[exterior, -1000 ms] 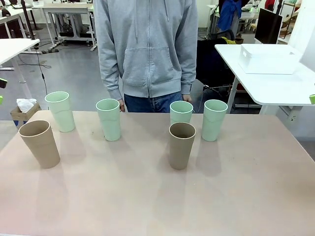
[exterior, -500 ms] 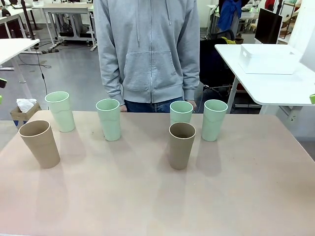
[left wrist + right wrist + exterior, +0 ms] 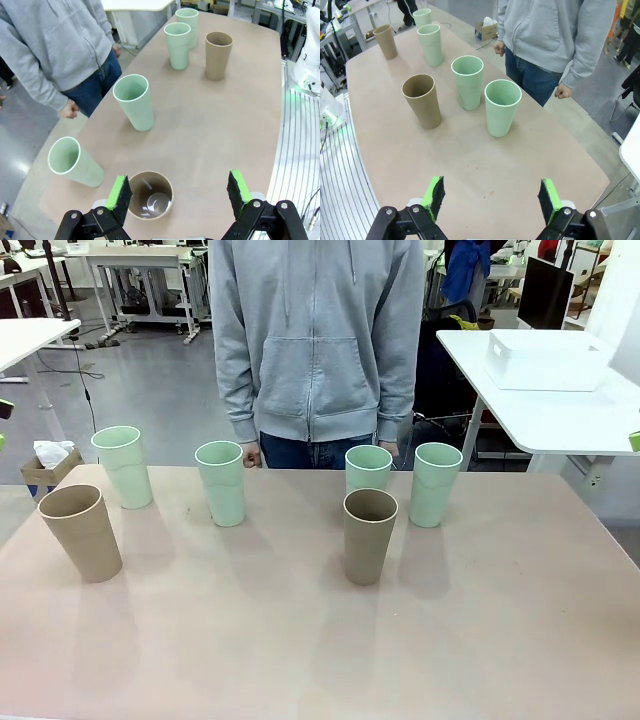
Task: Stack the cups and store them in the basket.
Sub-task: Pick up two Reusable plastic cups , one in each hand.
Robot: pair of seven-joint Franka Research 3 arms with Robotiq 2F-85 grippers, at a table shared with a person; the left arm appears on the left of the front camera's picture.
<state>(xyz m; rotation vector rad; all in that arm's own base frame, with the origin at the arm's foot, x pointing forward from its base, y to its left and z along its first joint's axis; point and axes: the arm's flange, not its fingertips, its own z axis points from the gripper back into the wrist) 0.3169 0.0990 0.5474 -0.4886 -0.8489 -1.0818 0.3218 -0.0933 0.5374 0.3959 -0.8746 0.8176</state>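
Left wrist view: I see a tan cup (image 3: pixel 150 196) upright under my left gripper (image 3: pixel 179 191), offset to one side of the jaws. It and my right gripper (image 3: pixel 491 196) both gape, empty.

We reckoned the mint cups (image 3: pixel 221 483) and brown cups (image 3: pixel 370 536) had a smooth matte finish, with only a slight shine. The table (image 3: pixel 300 640) looked like dull, smooth pinkish laminate. The basket (image 3: pixel 545 360) seemed to be smooth white plastic. The person's hoodie (image 3: pixel 315 340) was soft grey fleecy cloth, the jeans (image 3: pixel 300 452) denim. The pads (image 3: pixel 119 192) on the left gripper (image 3: pixel 180 187) looked rubbery green against matte black.
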